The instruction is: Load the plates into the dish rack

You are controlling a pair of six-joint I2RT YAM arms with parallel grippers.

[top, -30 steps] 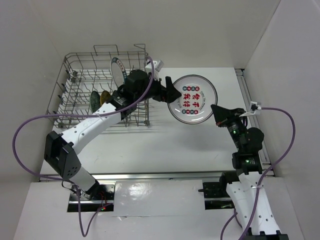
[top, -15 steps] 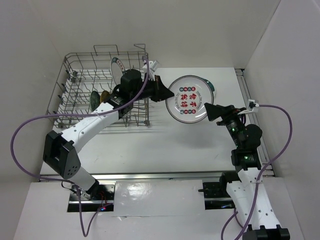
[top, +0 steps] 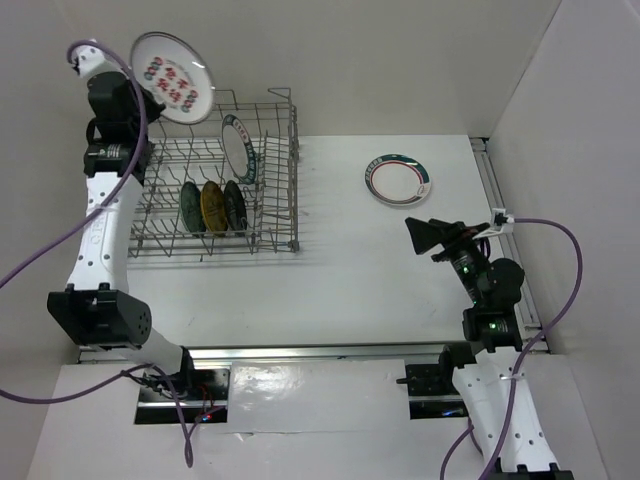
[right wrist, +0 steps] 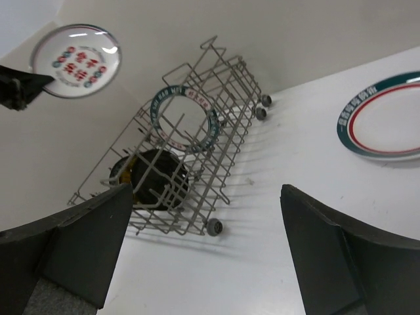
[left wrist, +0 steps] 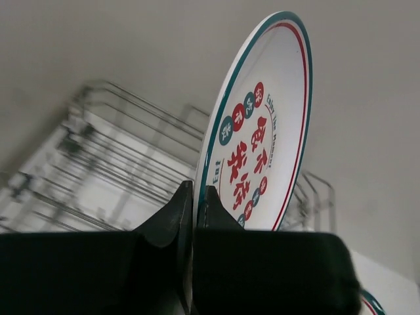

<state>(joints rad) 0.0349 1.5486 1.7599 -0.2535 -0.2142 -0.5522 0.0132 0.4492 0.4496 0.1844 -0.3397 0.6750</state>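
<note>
**Left tool.** The left tool (left wrist: 195,197) is clenched on the lower rim of the red-patterned plate (left wrist: 262,131), with the fingers pinching only a narrow band of its edge. The plate is held high and tilted, above and beyond the far left corner of the dish rack (top: 296,200), clear of the wires.

**Right tool.** The right tool (top: 424,238) is released and holds nothing. It hangs over the bench (top: 350,270), well apart from the rack.

**Step in hand (judgement).** The plate is to be slotted in.
- Turn it edge-on to the tine rows and bring it down slowly into a free gap.
- Keep it off the blue-lettered plate (top: 238,148), which stands upright at the back.
- Let go only once the rim sits on the base wires. A rim pinch on a smooth surface may pivot under a quick swing.

**Materials.**
- The held plate is round, shallow and glossy white, with a teal and red rim line. Whether it is ceramic or plastic cannot be told.
- The rack is thin grey wire with upright tines, open sides and small rollers at its feet.
- Three small plates (top: 212,207) stand side by side in the near row.
- A green-and-red-rimmed plate (top: 398,180) lies flat on the matt white bench, not yet loaded.
</note>
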